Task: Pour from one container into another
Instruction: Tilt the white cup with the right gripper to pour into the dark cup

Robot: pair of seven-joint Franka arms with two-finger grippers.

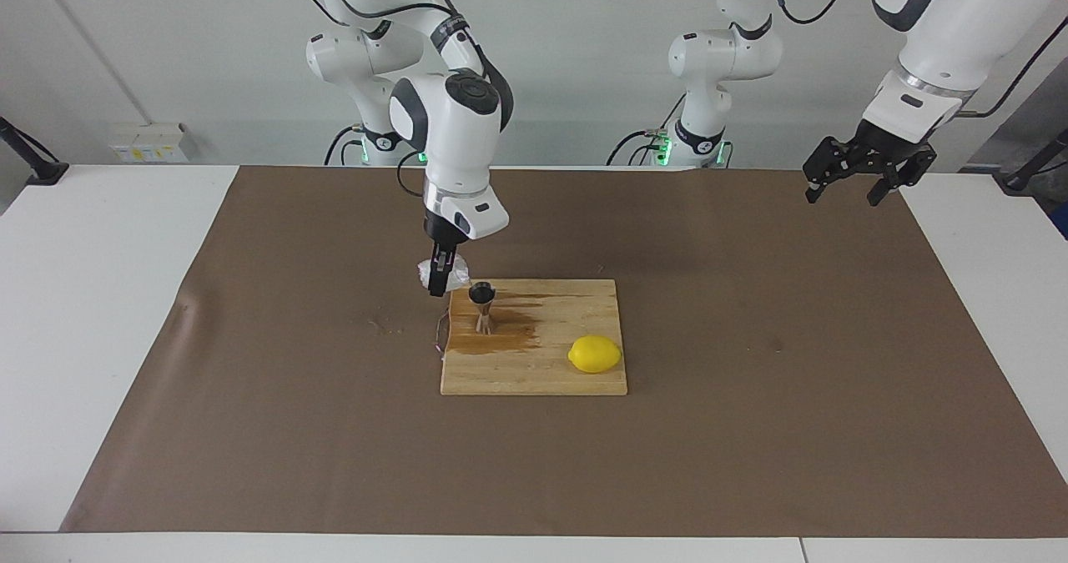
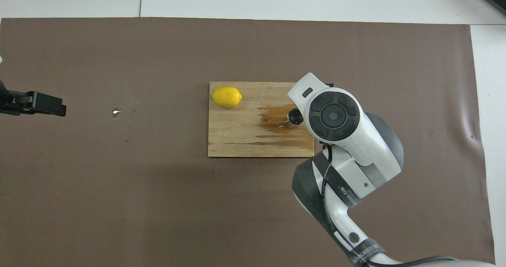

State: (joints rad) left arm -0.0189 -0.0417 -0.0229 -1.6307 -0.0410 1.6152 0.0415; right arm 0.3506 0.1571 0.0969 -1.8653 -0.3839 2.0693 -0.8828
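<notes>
The right gripper [image 1: 440, 284] hangs over the edge of the wooden cutting board [image 1: 542, 375] that faces the right arm's end of the table, near the middle of that edge. Its fingers are clenched on the small translucent white plastic cup [image 1: 444, 274], which is tipped on its side with its mouth toward the steel jigger [image 1: 481, 304]. The cup's lip is just beside the jigger's upper rim; whether they touch cannot be told. In the overhead view the right arm's wrist covers the cup and most of the gripper.

The jigger stands upright on the board, near that same edge and in the half of the board nearer the robots. It rises out of a dark wet stain [image 2: 276, 120] that spreads across the wood around its foot, with thinner streaks running along the grain.

Farther from the robots, a yellow lemon [image 1: 595, 354] lies on the board near the far corner at the left arm's end, well apart from the jigger.

The board sits mid-table on a brown paper cover [image 1: 751, 429]. A few small droplets [image 2: 116, 111] mark the paper toward the left arm's end.

The left gripper [image 1: 849, 186] waits in the air over that end of the paper, fingers spread and released, holding nothing.
</notes>
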